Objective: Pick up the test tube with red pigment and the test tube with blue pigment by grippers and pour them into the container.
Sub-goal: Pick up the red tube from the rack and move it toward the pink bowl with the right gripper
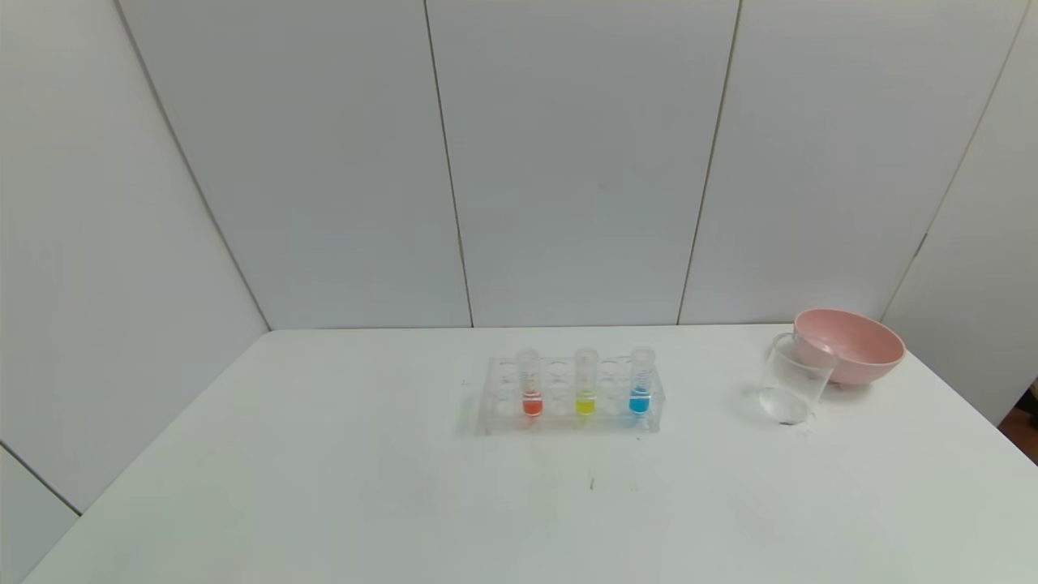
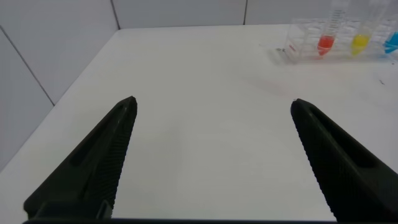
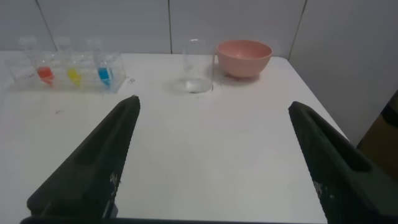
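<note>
The red-pigment tube [image 1: 531,383] and the blue-pigment tube [image 1: 641,380] stand upright in a clear rack [image 1: 495,405] at mid table, with a yellow tube [image 1: 585,381] between them. The clear beaker container [image 1: 793,378] stands to the right of the rack. Neither gripper shows in the head view. My left gripper [image 2: 212,102] is open and empty over bare table, far from the rack [image 2: 298,43]. My right gripper [image 3: 212,101] is open and empty, short of the beaker [image 3: 196,65] and the tubes [image 3: 45,73].
A pink bowl [image 1: 851,345] sits right behind the beaker near the table's right edge; it also shows in the right wrist view [image 3: 244,57]. White wall panels close the table at the back and left. A small dark mark [image 1: 592,483] lies on the table.
</note>
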You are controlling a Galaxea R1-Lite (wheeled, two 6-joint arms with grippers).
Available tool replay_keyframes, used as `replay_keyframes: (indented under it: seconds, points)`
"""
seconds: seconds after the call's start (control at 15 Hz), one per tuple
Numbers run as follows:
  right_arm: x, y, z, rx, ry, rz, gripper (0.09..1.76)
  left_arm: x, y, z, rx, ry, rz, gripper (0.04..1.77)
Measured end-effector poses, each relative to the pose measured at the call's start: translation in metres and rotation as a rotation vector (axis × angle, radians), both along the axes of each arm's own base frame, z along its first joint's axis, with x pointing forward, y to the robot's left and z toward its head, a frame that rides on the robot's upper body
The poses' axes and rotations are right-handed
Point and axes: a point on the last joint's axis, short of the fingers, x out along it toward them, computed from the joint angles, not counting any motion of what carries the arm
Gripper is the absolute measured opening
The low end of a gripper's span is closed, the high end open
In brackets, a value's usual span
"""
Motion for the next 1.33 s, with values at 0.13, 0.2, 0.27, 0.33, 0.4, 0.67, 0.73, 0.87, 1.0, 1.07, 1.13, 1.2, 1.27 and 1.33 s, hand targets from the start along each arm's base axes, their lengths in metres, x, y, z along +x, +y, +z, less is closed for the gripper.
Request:
replay_keyframes:
  seconds: [0.13,0.2,0.27,0.33,0.4,0.67,0.73,0.87,1.0,1.07,1.13,1.2,1.27,1.33]
  points:
    - [0.005,0.000,0.029,0.015,-0.038,0.011,1.71,0.000,0.000,0.000,0.000,0.000,0.000,1.76]
    - [0.012,0.000,0.046,0.021,-0.064,0.016,1.71,0.000,0.000,0.000,0.000,0.000,0.000,1.76]
    - [0.020,0.000,0.061,0.023,-0.090,0.020,1.71,0.000,0.000,0.000,0.000,0.000,0.000,1.76]
    - [0.030,0.000,0.074,0.025,-0.115,0.022,1.71,0.000,0.000,0.000,0.000,0.000,0.000,1.76]
    - [0.045,0.000,0.085,0.025,-0.124,0.025,1.71,0.000,0.000,0.000,0.000,0.000,0.000,1.76]
    - [0.116,0.003,0.104,0.025,-0.096,0.030,1.71,0.000,0.000,0.000,0.000,0.000,0.000,1.76]
    - [0.134,0.003,0.103,0.023,-0.084,0.033,1.71,0.000,0.000,0.000,0.000,0.000,0.000,1.76]
    - [0.169,0.007,0.096,0.024,-0.049,0.049,1.71,0.000,0.000,0.000,0.000,0.000,0.000,1.76]
    - [0.201,0.016,0.084,0.025,-0.011,0.062,1.71,0.000,0.000,0.000,0.000,0.000,0.000,1.76]
    - [0.214,0.023,0.078,0.025,0.006,0.059,1.71,0.000,0.000,0.000,0.000,0.000,0.000,1.76]
    - [0.227,0.031,0.071,0.026,0.013,0.058,1.71,0.000,0.000,0.000,0.000,0.000,0.000,1.76]
    - [0.238,0.043,0.064,0.031,0.006,0.062,1.71,0.000,0.000,0.000,0.000,0.000,0.000,1.76]
    - [0.247,0.056,0.057,0.034,0.003,0.067,1.71,0.000,0.000,0.000,0.000,0.000,0.000,1.76]
    - [0.253,0.072,0.048,0.031,0.013,0.070,1.71,0.000,0.000,0.000,0.000,0.000,0.000,1.76]
